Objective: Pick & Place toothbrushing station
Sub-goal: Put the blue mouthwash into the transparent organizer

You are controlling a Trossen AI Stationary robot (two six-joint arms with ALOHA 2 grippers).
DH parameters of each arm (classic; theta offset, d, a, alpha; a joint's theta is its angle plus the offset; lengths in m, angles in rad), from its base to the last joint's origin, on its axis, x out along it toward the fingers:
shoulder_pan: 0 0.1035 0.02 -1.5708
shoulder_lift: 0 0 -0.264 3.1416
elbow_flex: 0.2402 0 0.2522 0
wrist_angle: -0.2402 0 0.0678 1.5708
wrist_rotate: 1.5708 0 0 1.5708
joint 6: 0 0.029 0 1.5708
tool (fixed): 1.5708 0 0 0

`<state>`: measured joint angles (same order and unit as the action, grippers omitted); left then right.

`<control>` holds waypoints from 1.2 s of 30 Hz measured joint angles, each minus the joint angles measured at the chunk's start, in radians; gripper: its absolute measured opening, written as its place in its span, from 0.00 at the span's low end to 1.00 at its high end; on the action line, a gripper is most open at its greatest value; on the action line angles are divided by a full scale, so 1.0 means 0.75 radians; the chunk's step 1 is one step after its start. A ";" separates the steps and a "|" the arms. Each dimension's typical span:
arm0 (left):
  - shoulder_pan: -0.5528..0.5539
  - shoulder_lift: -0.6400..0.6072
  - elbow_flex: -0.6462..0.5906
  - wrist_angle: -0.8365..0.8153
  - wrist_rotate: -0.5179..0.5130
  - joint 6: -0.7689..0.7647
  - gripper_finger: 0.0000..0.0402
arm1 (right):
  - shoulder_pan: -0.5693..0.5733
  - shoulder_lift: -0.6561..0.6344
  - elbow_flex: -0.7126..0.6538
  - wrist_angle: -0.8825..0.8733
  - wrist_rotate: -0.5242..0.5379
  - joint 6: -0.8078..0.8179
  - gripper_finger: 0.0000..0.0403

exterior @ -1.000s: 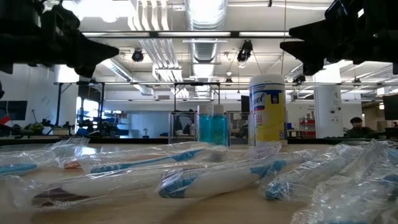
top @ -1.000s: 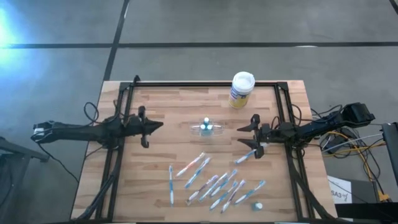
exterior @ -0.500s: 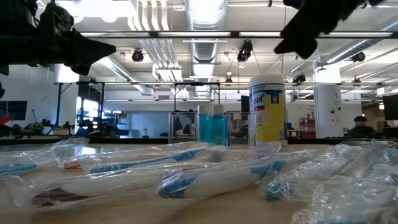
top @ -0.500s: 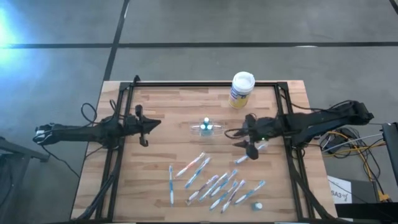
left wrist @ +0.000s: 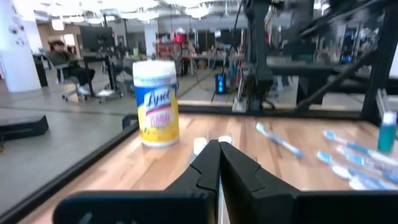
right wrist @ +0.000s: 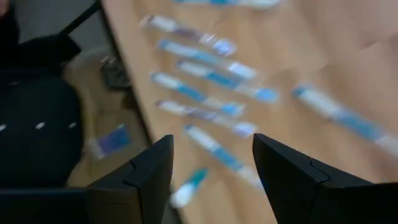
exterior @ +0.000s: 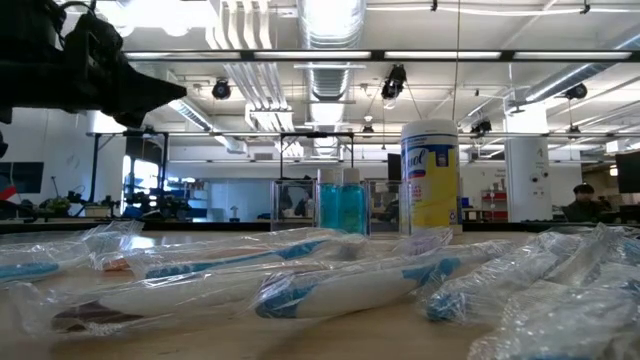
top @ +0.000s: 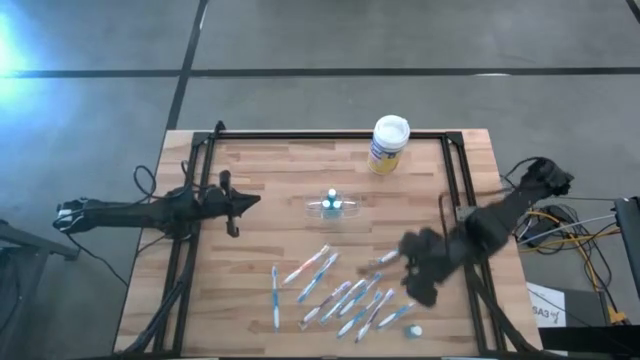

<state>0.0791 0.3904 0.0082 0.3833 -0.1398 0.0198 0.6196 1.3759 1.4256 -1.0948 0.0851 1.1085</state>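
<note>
- Nearest the front edge of the desk lay the wrapped toothbrushes, a loose scatter of slim white, blue and pink sticks in clear film, with one tiny white-capped teal bottle just beside them at the front right.
- The right claw hung over the right end of that scatter, its two dark fingers spread wide with nothing between them.
- Farther back, near the middle of the desk, stood the small clear holder, with teal-blue items upright in it, well apart from the toothbrushes.
- Level with the holder but off at the left side, the left claw pointed toward the middle, its fingers pressed together and empty.
- At the far edge stood the white-lidded canister with its yellow label, upright and alone.
- Beyond the desk, a person sat in the room.
</note>
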 joint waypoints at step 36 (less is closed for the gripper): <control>0.000 -0.004 0.003 -0.047 0.137 0.017 0.02 | 0.489 0.937 0.721 -0.458 0.163 0.193 0.53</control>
<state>0.0788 0.3875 0.0101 0.3477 -0.0370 0.0322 0.9867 2.0784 1.9663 -1.4383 0.2074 1.2530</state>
